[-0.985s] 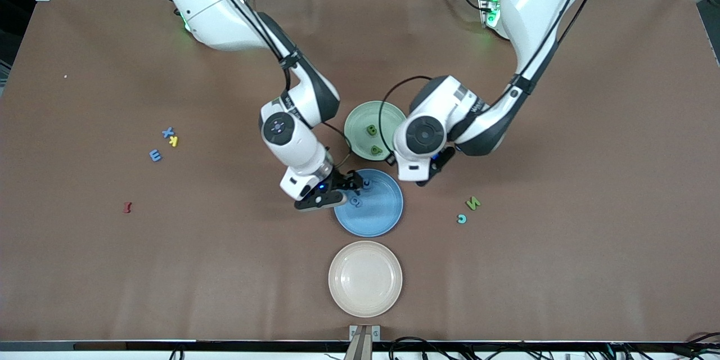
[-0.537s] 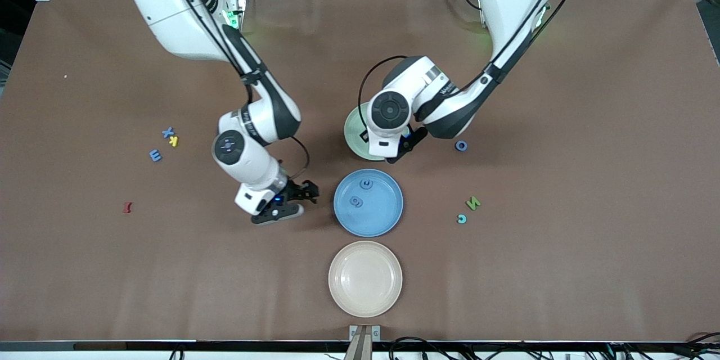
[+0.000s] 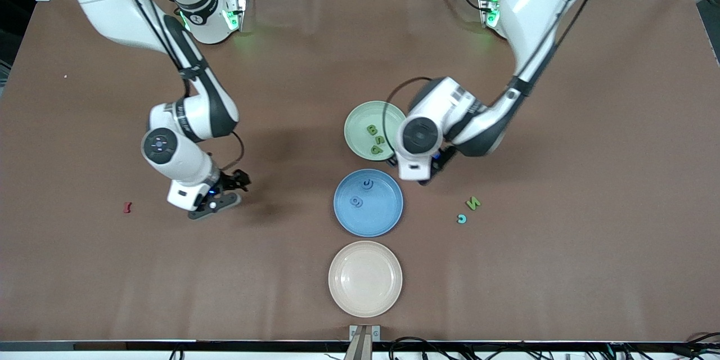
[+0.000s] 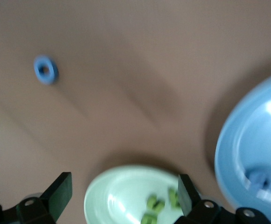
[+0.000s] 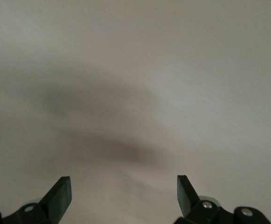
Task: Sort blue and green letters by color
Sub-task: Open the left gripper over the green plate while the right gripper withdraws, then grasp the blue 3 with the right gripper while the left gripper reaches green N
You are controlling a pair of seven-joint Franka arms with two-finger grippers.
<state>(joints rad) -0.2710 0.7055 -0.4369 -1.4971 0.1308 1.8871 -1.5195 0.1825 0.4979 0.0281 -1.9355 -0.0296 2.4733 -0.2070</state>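
Right gripper (image 3: 228, 192): hangs over bare table toward the right arm's end. Its jaws stand wide apart and hold nothing.
Left gripper (image 4: 123, 196): sits over the green plate's edge toward the left arm's end, about mid-table. Its jaws are spread wide and empty.
Letters already sorted: three green letters (image 3: 376, 140) lie in the green plate and two blue letters (image 3: 356, 201) in the blue plate.
Letters left on the table: the green N (image 3: 473, 202) and the c (image 3: 462, 218) lie just beside each other, toward the left arm's end from the blue plate. The blue o (image 4: 45, 70) shows only in the left wrist view, on bare table apart from the plates.
Pointing and long axis: the N lies flat, with its strokes askew to the table's edges. The o is a ring, so no grip line is favoured. You cannot tell which way the c opens.
Risk 1: if you lower the left jaws here, a finger may strike a plate rim and tip it.
Risk 2: the N and c sit close, so wide jaws may catch or nudge both.
Risk 3: the c reads as teal, so you may put it in the wrong plate.
Risk 4: the dark red letter (image 3: 127, 207) lies near the right gripper and is not yours to sort.
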